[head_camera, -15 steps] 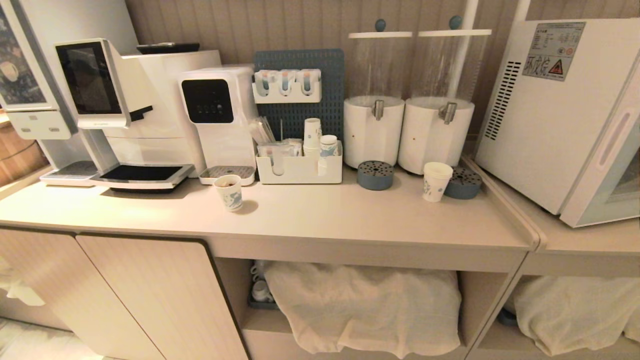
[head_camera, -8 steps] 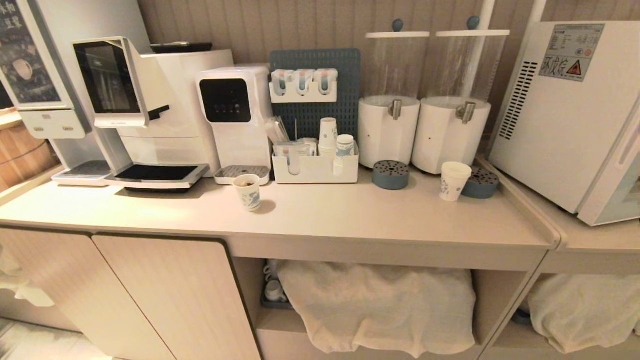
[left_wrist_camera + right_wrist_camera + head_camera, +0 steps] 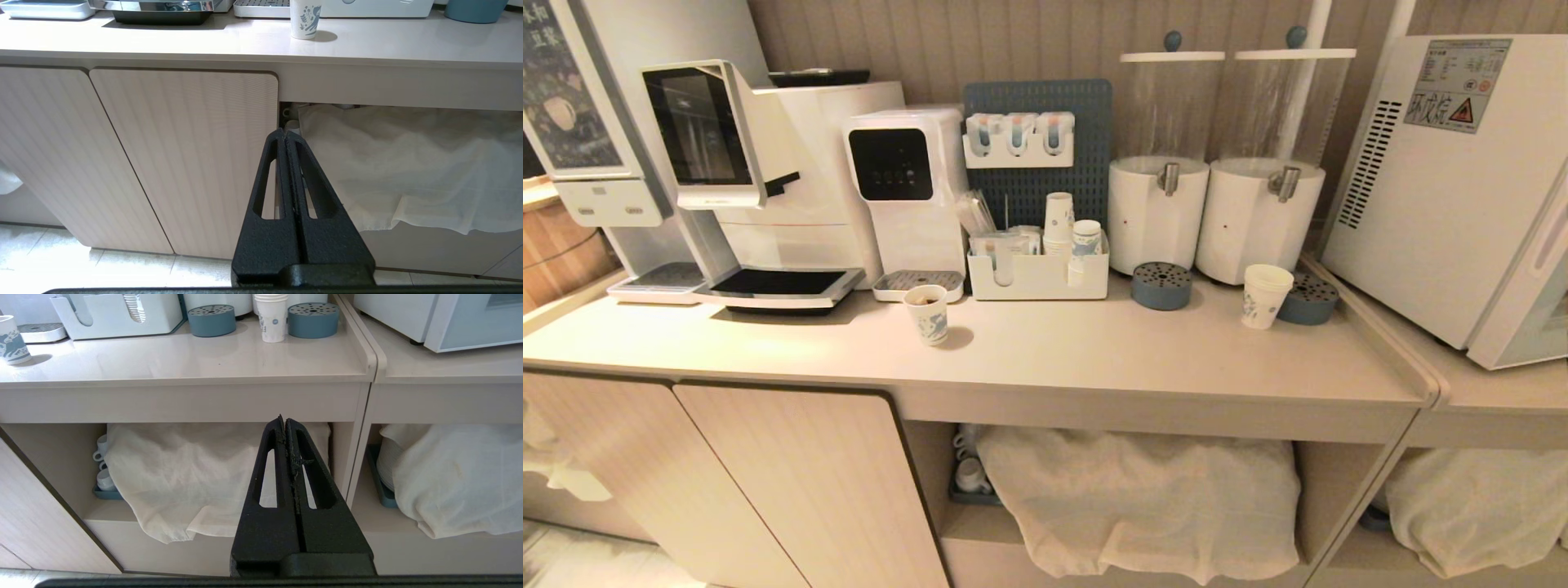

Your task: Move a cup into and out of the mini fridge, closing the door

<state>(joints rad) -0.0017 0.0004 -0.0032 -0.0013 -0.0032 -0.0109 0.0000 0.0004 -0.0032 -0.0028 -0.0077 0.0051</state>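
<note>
Since half a second ago, nothing has shifted (cup (image 3: 1266, 295) stands beside fridge (image 3: 1437, 188)).

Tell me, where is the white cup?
In the head view, the cup stands at the counter's right end, beside a blue round tray, left of the fridge.

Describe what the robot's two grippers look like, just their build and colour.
Both look alike. The left gripper and the right gripper are matte black with a rough, grainy surface. Each has two long fingers tapering to a narrow tip, each finger with an elongated slot cut through, on a broad black base. No cables or markings show.
</note>
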